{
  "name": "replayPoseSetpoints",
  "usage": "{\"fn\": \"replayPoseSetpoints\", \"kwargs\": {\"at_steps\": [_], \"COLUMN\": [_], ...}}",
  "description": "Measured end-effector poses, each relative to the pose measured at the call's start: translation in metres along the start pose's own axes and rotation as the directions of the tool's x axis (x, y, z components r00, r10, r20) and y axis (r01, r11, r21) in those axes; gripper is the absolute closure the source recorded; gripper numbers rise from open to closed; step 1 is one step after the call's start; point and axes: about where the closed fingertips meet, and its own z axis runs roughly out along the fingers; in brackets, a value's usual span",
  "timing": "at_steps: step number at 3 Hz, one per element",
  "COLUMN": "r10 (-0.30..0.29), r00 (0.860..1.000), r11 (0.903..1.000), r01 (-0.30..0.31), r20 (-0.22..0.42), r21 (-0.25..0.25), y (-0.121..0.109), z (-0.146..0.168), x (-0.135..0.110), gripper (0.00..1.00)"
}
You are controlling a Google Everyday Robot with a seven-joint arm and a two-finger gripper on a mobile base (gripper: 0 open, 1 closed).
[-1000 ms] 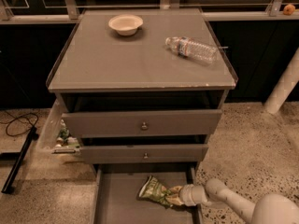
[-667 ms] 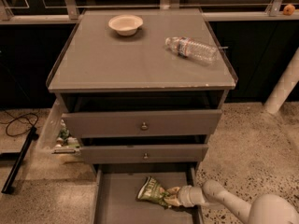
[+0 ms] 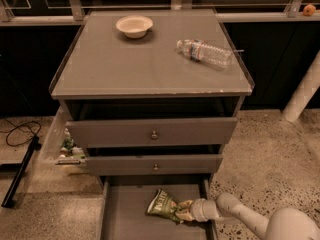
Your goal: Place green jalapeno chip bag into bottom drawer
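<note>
bottom drawer point(image 3: 125, 211): pulled open, shallow grey tray
green jalapeno chip bag point(image 3: 163, 204): crinkled foil, lying on the drawer floor, right of centre
gripper point(image 3: 186, 211): inside the drawer, at the bag's right end

Arm point(image 3: 245, 216): single, enters from lower-right corner of view, white/pale-grey casing. Large rounded link point(image 3: 292, 226) sits at btm-right edge. Slimmer forearm seg. runs from it up and to the left, low and nr. level. Wrist point(image 3: 202, 210): short pale cylindrical collar, in line w/ forearm. Pincer point(image 3: 184, 213): points left, low inside the bottom drawer point(image 3: 125, 214), right half, just beside right wall. Its tip meets the right end of the green jalapeno chip bag point(image 3: 161, 205). Whether it grips: cannot tell.
</note>
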Motion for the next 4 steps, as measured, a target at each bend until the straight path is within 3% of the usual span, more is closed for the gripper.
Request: {"fn": "replayPoseSetpoints", "kwargs": {"at_steps": [2, 3, 4], "r10": [0.0, 0.0, 0.0], "r00": [1.0, 1.0, 1.0], "r11": [1.0, 1.0, 1.0], "r01": [0.0, 0.0, 0.0], "r20": [0.0, 0.0, 0.0], "r21": [0.0, 0.0, 0.0], "y": [0.0001, 0.0001, 0.0001], "z": [0.0001, 0.0001, 0.0001], "x": [0.0, 0.0, 0.0], "gripper": [0.11, 0.0, 0.0]}}
